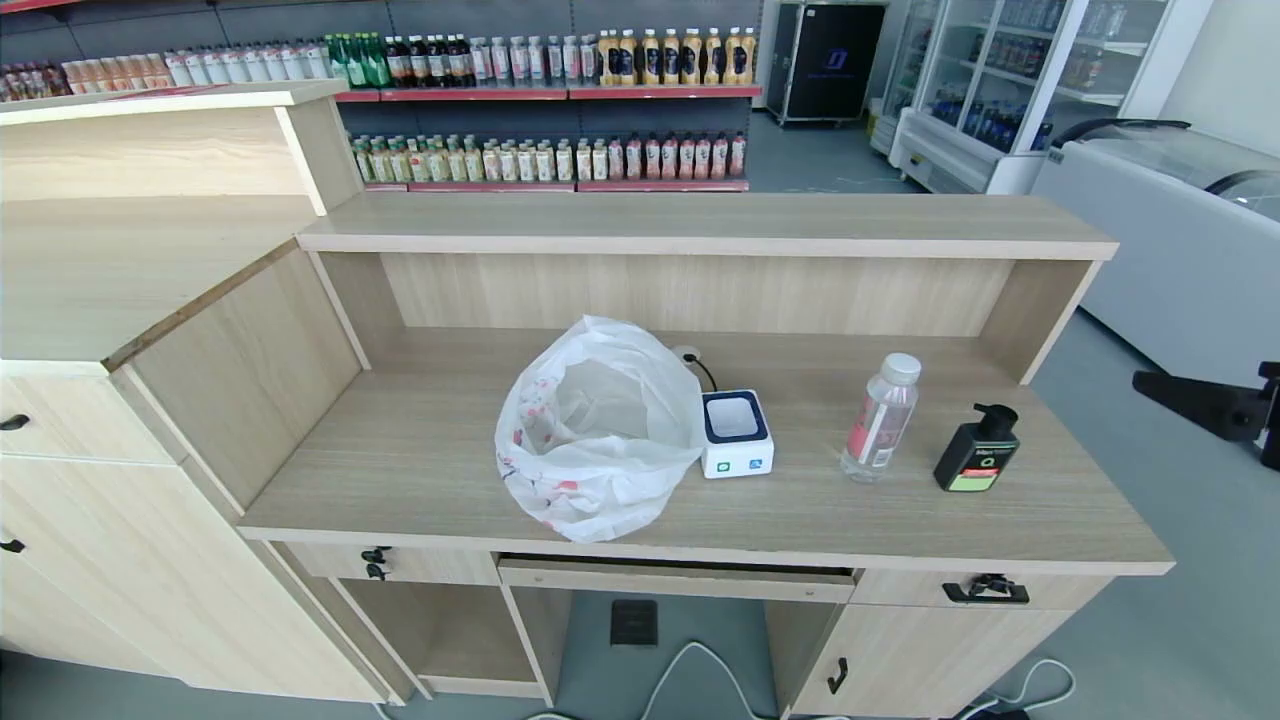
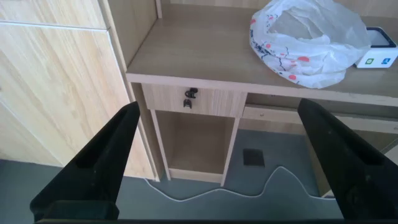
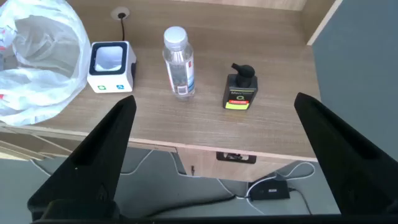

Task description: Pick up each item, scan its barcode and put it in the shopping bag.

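An open white shopping bag (image 1: 592, 430) with red print slumps in the middle of the wooden counter (image 1: 430, 450). Beside it sits a small white barcode scanner (image 1: 736, 433) with a dark frame. Further right stand a clear water bottle (image 1: 880, 417) with a red label and a black pump bottle (image 1: 978, 452) with a green label. My right gripper (image 3: 214, 162) hovers open off the counter's front right, above the floor, with the bottle (image 3: 179, 61), pump bottle (image 3: 240, 88) and scanner (image 3: 111, 66) beyond it. My left gripper (image 2: 217, 165) is held open above counter height at the front left, facing the bag (image 2: 308, 40) and a drawer.
A raised shelf and back wall (image 1: 700, 290) border the counter behind, and a tall side panel (image 1: 250, 370) closes its left. Drawers with black handles (image 1: 985, 590) sit under the front edge. Cables (image 2: 211, 190) lie on the floor below. A chest freezer (image 1: 1170, 220) stands at right.
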You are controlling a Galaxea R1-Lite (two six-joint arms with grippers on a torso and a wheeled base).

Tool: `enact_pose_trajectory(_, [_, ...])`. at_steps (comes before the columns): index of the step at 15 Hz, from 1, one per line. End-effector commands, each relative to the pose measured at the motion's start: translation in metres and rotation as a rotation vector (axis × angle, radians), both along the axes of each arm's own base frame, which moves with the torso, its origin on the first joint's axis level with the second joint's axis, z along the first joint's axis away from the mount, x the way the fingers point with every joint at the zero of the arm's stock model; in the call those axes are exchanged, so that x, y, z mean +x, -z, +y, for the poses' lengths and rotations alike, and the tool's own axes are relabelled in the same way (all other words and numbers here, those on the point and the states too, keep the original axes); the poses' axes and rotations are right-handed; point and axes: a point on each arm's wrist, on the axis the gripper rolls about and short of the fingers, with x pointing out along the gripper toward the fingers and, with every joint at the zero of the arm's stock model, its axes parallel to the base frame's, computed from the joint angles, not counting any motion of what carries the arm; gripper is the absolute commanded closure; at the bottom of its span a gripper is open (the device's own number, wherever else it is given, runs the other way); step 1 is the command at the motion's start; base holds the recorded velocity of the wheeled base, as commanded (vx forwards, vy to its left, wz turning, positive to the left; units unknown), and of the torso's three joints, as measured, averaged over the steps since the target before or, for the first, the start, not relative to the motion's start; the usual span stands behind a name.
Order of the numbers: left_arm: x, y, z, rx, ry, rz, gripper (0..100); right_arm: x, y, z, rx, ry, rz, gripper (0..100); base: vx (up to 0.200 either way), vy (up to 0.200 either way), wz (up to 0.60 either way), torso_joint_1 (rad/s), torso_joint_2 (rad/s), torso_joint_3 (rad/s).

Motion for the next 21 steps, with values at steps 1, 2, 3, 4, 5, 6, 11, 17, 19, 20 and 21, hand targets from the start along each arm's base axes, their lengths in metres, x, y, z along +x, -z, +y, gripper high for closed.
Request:
enact_pose_trajectory(1, [0.0, 0.0, 0.0, 0.0, 0.0, 0.0, 0, 0.032, 0.016, -0.014, 0.009, -0.008, 0.09, 0, 0.0, 0.0, 0.0, 0.0, 0.0, 0.0])
enact_pose_trajectory(2, [0.0, 0.0, 0.0, -0.001, -0.002, 0.0, 0, 0.044, 0.024, -0.023, -0.022, -0.048, 0.106, 0, 0.0, 0.0, 0.0, 0.0, 0.0, 0.0])
enact_pose_trajectory(3, [0.0, 0.0, 0.0, 0.0, 0.0, 0.0, 0, 0.048, 0.027, -0.025, -0.029, -0.071, 0.109, 0, 0.0, 0.0, 0.0, 0.0, 0.0, 0.0])
enact_pose_trajectory(4, [0.0, 0.0, 0.0, 0.0, 0.0, 0.0, 0, 0.069, 0.041, -0.037, -0.059, -0.123, 0.103, 0, 0.0, 0.0, 0.0, 0.0, 0.0, 0.0])
enact_pose_trajectory(5, [0.0, 0.0, 0.0, 0.0, -0.002, 0.0, 0, 0.077, 0.051, -0.048, -0.074, -0.114, 0.097, 0, 0.0, 0.0, 0.0, 0.0, 0.0, 0.0])
enact_pose_trajectory(6, [0.0, 0.0, 0.0, 0.0, 0.0, 0.0, 0, 0.077, 0.056, -0.059, -0.069, -0.092, 0.099, 0, 0.0, 0.0, 0.0, 0.0, 0.0, 0.0])
enact_pose_trajectory(11, [0.0, 0.0, 0.0, 0.0, 0.0, 0.0, 0, 0.084, 0.081, -0.083, -0.13, -0.036, 0.182, 0, 0.0, 0.0, 0.0, 0.0, 0.0, 0.0])
enact_pose_trajectory(17, [0.0, 0.0, 0.0, 0.0, 0.0, 0.0, 0, 0.115, 0.1, -0.084, -0.129, -0.088, 0.163, 0, 0.0, 0.0, 0.0, 0.0, 0.0, 0.0])
enact_pose_trajectory(19, [0.0, 0.0, 0.0, 0.0, -0.002, 0.0, 0, 0.126, 0.111, -0.082, -0.116, -0.136, 0.17, 0, 0.0, 0.0, 0.0, 0.0, 0.0, 0.0])
enact_pose_trajectory(20, [0.0, 0.0, 0.0, 0.0, 0.0, 0.0, 0, 0.129, 0.113, -0.081, -0.115, -0.146, 0.167, 0, 0.0, 0.0, 0.0, 0.0, 0.0, 0.0])
enact_pose_trajectory(21, [0.0, 0.0, 0.0, 0.0, -0.002, 0.0, 0, 0.138, 0.12, -0.076, -0.111, -0.191, 0.155, 0, 0.0, 0.0, 0.0, 0.0, 0.0, 0.0])
